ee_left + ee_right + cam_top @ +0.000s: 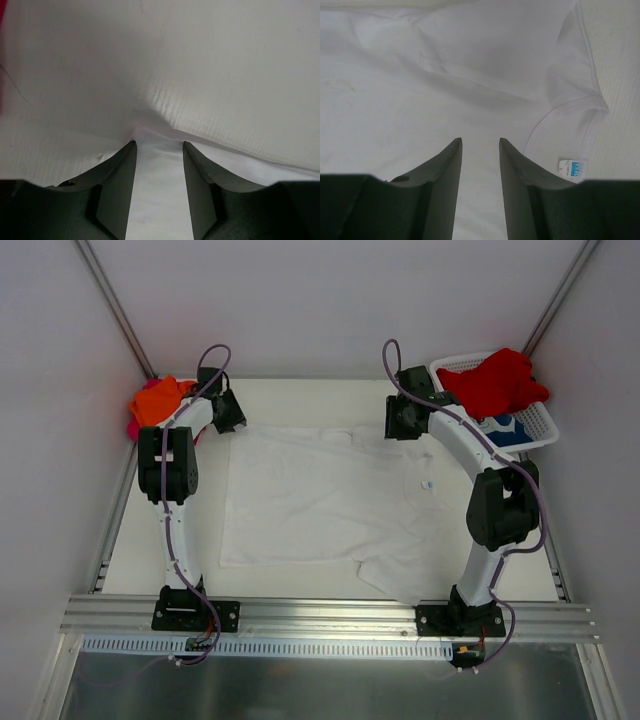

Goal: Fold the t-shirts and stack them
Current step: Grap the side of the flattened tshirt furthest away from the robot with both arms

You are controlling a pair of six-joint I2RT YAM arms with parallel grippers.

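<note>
**White tee spread flat, both pincers parted at its far edge**

Nearest: the two arm bases, bolted at the front rail. Just beyond the R base, one sleeve (398,580) of the white t-shirt (320,500) reaches toward the near edge of the counter (150,550).

Mid counter: the tee lies spread flat between the arms, laid sideways w/ collar (570,107) toward the R side and hem toward the L. Small size tag (569,168) sits inside the collar. A few soft creases in the body, otherwise flat.

Far edge of tee:
- L pincer (159,144) is low at the far-L corner. Jaws stand apart w/ a clear gap; the white cloth corner runs up between the fingers, bare counter beyond the tips. Cloth not clamped, as far as the wrist view shows.
- R pincer (480,140) is raised over the far-R part, just L of the collar. Jaws apart, released, white cloth under and between them, nothing gripped.

Farthest:
- Back-L corner, behind the L arm: orange t-shirt (160,400) bunched up, w/ a bit of magenta-pink t-shirt (133,427) peeking out at its L side.
- Back-R corner: white mesh basket (545,430) holding a crumpled red t-shirt (495,382) on top and a blue-and-white t-shirt (505,428) showing below it.
</note>
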